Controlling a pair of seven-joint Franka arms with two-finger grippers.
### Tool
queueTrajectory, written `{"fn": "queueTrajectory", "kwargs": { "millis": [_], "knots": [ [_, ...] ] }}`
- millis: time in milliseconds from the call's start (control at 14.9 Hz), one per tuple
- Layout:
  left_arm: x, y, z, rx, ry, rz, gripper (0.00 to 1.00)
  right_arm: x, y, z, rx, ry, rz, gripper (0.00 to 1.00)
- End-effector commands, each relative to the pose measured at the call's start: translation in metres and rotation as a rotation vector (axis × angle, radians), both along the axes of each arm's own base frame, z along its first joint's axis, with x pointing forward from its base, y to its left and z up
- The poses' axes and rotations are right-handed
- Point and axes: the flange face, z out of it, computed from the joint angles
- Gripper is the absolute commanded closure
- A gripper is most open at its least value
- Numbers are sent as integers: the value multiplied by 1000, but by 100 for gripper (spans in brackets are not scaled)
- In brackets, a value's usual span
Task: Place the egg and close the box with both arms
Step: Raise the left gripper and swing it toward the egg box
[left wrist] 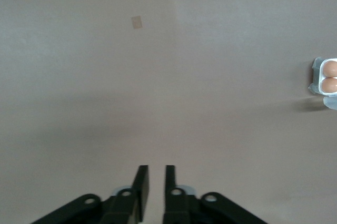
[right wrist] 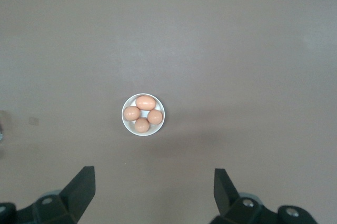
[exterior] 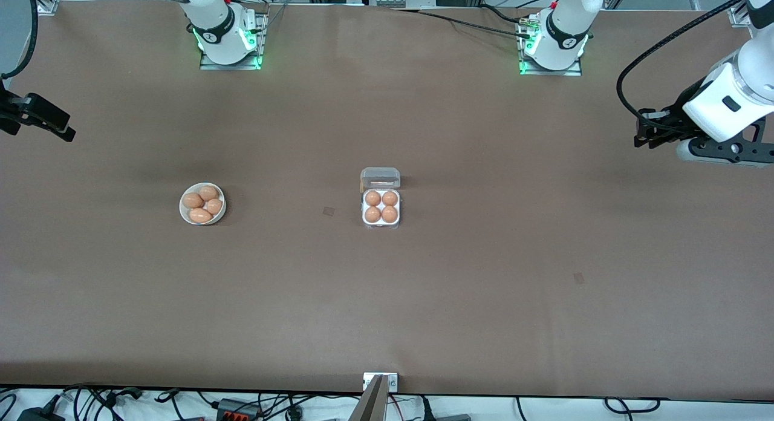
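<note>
The box (exterior: 381, 224) sits in the middle of the table with its clear lid (exterior: 380, 178) swung open on the side farther from the front camera. Every cell holds an orange-brown egg (exterior: 373, 198). The box's edge and two eggs (left wrist: 330, 69) show in the left wrist view. My left gripper (exterior: 642, 134) (left wrist: 154, 170) hangs high over the left arm's end of the table, its fingers almost together and empty. My right gripper (exterior: 68, 132) (right wrist: 155, 174) is wide open and empty, high over the right arm's end.
A round white bowl (exterior: 184, 212) (right wrist: 127, 124) with several more eggs (exterior: 201, 215) stands toward the right arm's end, level with the box. Small pale marks (exterior: 328, 212) dot the brown table.
</note>
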Motion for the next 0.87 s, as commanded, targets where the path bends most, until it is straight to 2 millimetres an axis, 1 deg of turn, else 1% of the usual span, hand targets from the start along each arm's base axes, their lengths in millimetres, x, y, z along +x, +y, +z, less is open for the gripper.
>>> {"fn": "queueTrajectory", "kwargs": {
  "millis": [0,134,201,268,468,535,602,669,736,803],
  "knots": [
    [-1,-5,-3,16,38,-36,99,1,-1,6,29,-13,-5,0],
    [-3,-14,-8,13,55,-44,99,0,-3,5,29,-6,-8,0],
    [-5,-26,-12,10,63,-61,99,0,-3,6,29,-5,-8,0],
    [-8,-39,-18,10,77,-78,99,-1,-4,5,29,-4,-10,0],
    [-23,-93,-38,23,115,-115,99,-1,-4,5,29,-4,-10,0],
    [-31,-115,-46,32,129,-117,99,-1,-4,5,29,-4,-10,0],
    [-40,-144,-55,40,130,-127,99,-1,-4,5,29,-2,-10,0],
    [-55,-179,-71,53,129,-121,99,0,-4,5,29,-4,-10,0],
    [-68,-210,-82,64,118,-96,99,0,-4,4,29,-4,-8,0],
    [-79,-234,-97,63,105,-87,99,0,-3,4,29,-5,-7,0]
  ]
}}
